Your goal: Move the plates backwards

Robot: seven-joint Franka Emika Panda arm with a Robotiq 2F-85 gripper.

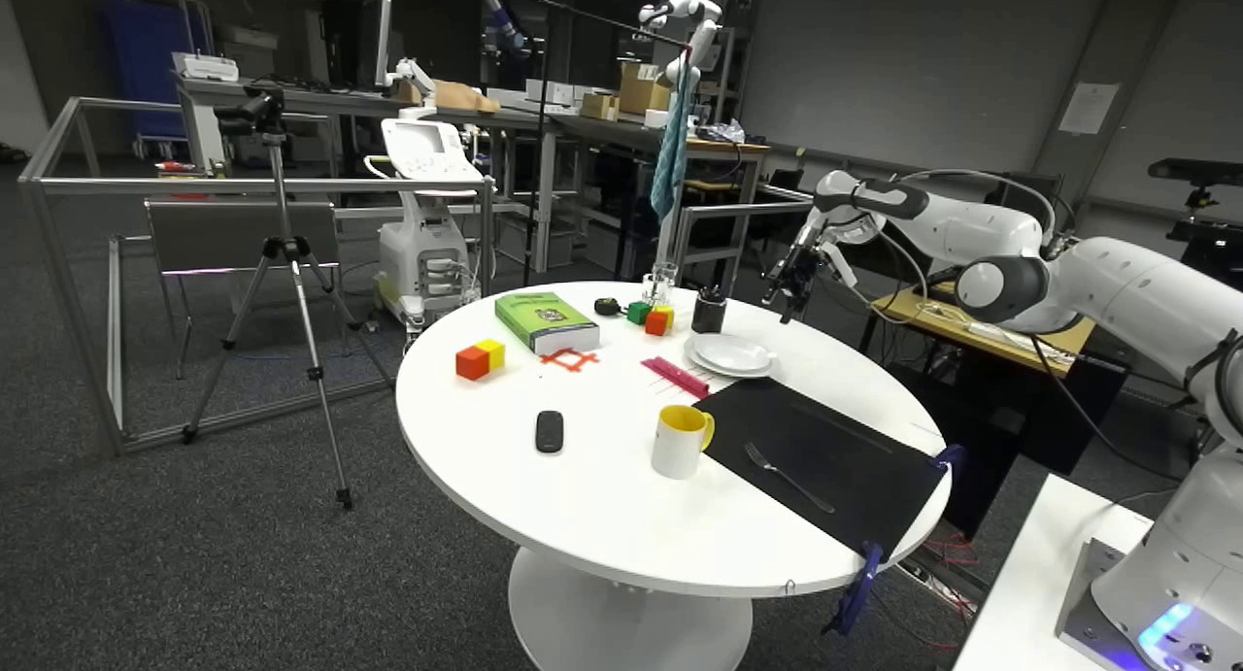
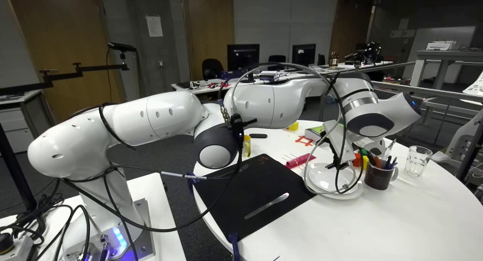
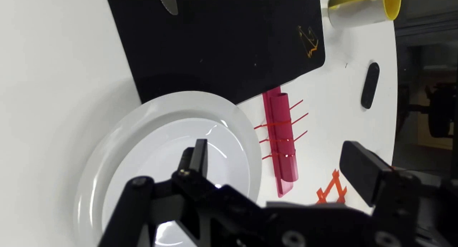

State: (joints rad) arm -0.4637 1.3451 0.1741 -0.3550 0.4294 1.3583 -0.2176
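Observation:
The plates (image 3: 200,104) are a small white plate on a larger white one, lying flat on the table. They also show in both exterior views (image 1: 731,354) (image 2: 320,176), beside a corner of the black mat. My gripper (image 3: 276,145) is open with its fingers wide apart and nothing between them. It hangs above the table near the plates in both exterior views (image 1: 789,292) (image 2: 336,161), not touching them. In the wrist view one finger overlaps the plates and the other lies past the pink holder. The gripper hides the plates' lower part there.
The black mat (image 1: 825,467) bears a fork (image 1: 789,479) and a knife (image 2: 266,206). A pink holder (image 3: 282,139) lies close beside the plates. A dark pen mug (image 2: 378,178), colored blocks (image 1: 659,321) and a glass (image 2: 418,161) stand near. A yellow-white mug (image 1: 677,448) stands by the mat.

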